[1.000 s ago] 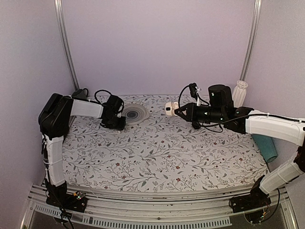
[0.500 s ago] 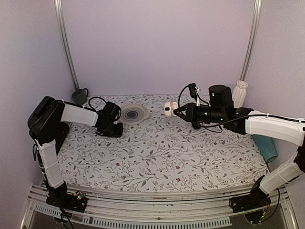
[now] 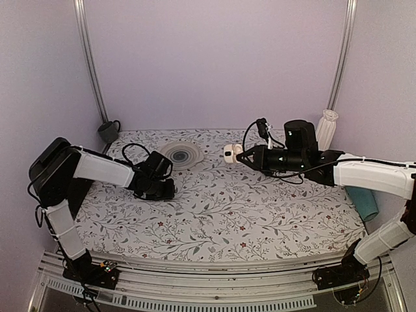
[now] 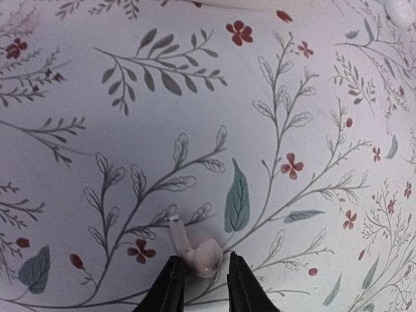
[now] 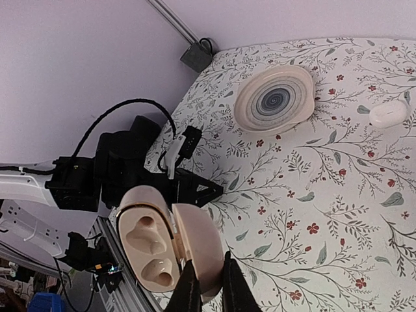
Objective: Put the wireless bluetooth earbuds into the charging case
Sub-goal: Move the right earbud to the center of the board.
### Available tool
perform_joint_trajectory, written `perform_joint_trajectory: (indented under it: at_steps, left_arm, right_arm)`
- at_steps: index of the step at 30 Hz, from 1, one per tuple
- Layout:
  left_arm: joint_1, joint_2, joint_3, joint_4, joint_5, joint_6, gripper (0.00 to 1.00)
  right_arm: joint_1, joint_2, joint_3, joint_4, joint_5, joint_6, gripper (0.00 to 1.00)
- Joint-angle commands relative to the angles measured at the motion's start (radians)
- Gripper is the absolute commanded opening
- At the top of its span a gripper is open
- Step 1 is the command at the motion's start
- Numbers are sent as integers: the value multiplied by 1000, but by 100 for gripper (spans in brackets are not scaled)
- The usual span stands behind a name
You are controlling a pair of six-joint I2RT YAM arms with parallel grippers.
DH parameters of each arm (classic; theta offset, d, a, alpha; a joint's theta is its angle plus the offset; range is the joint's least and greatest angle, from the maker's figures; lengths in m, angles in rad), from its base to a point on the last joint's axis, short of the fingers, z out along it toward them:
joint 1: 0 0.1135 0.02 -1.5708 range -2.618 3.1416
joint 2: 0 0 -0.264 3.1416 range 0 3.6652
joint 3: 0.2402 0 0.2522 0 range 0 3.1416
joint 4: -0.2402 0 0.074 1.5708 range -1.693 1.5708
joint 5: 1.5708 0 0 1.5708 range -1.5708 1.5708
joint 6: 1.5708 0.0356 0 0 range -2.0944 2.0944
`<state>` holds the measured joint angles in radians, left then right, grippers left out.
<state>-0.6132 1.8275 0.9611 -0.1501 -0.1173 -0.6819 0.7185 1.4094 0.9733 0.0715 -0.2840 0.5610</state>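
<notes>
Earbud (image 4: 203,255) on table by left pincer (image 4: 203,285); right pincer (image 5: 208,286) clenches open charging case (image 5: 153,240); ringed dish (image 3: 182,155) nearby.

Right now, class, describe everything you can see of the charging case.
The small, glossy, cream-white plastic charging case is hinged open: one half shows two empty moulded wells, the other is smooth. The right pincer clamps its lower edge, holding it in the air over the floral-patterned table cover; nothing else touches it.
</notes>
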Motion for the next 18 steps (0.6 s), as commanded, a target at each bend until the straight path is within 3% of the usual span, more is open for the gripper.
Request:
perform_joint_trajectory:
  at_steps: [1,9,14,18]
  left_arm:
    - [-77,-27,-86,-54,18,-93,25]
    - [-109,-127,-77,-80,-15,-96,25]
    - [-61,-188,-64,-164,-80,-78,32]
    - [-15,-229,-126,-154,-55,-72,35]
  right_arm:
    - [-5,4,-16,52,-31,10,4]
    - [-5,11,-17,60,-50,11,4]
    - [-4,7,-22,60,-46,10,4]
    - [-5,11,-23,60,-41,11,4]
